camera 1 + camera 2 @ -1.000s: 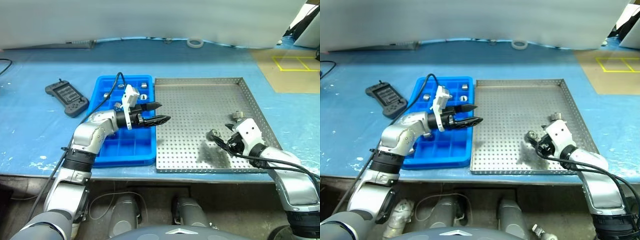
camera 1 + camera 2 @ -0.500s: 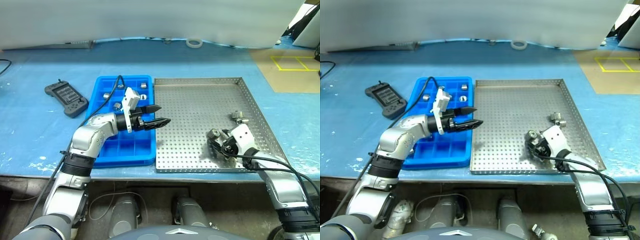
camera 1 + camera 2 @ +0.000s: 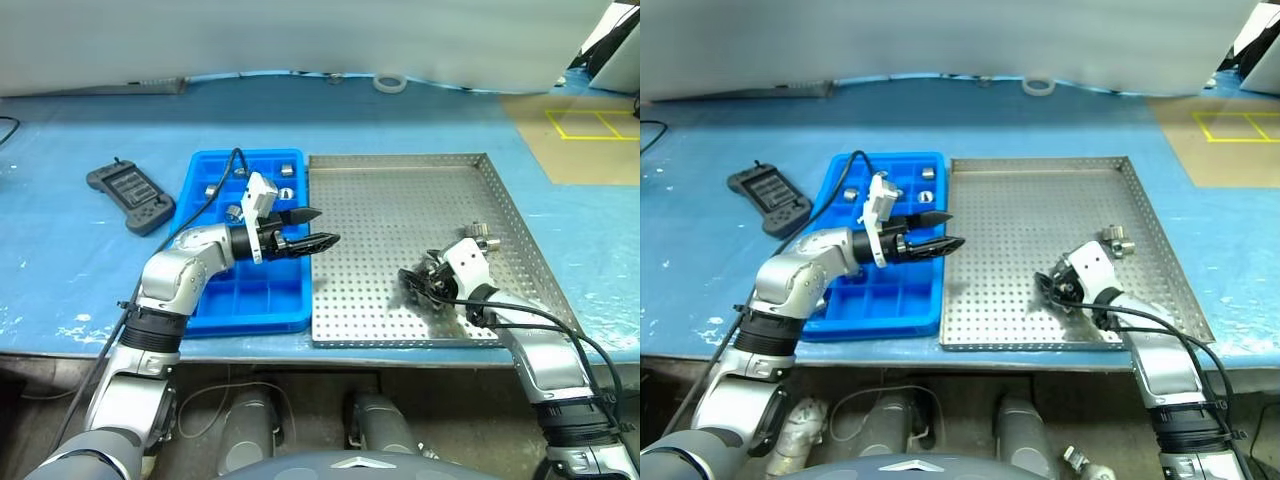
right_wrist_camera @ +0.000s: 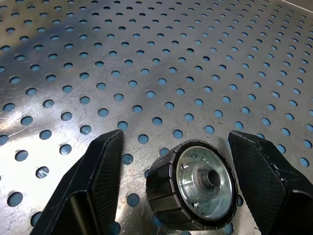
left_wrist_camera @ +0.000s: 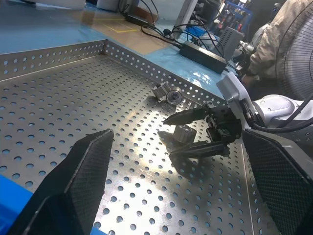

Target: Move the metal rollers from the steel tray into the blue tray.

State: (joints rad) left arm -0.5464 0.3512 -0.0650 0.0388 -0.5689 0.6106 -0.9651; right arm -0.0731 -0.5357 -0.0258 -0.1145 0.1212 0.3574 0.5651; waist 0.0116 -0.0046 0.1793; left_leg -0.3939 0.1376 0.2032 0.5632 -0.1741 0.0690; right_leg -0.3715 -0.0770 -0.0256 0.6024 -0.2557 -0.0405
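The right gripper [image 4: 171, 181] sits low on the steel tray [image 3: 400, 200], angled down toward the robot's left. Its jaws stand apart around one metal roller [image 4: 191, 185], which lies on the perforated floor between the fingers, untouched. Two more rollers lie near the tray's right rim. The left gripper [image 3: 312, 228] points level over the seam between the blue tray [image 3: 215, 310] and the steel tray, jaws wide and empty. Further rollers [image 3: 287, 170] sit in the blue tray's far compartments.
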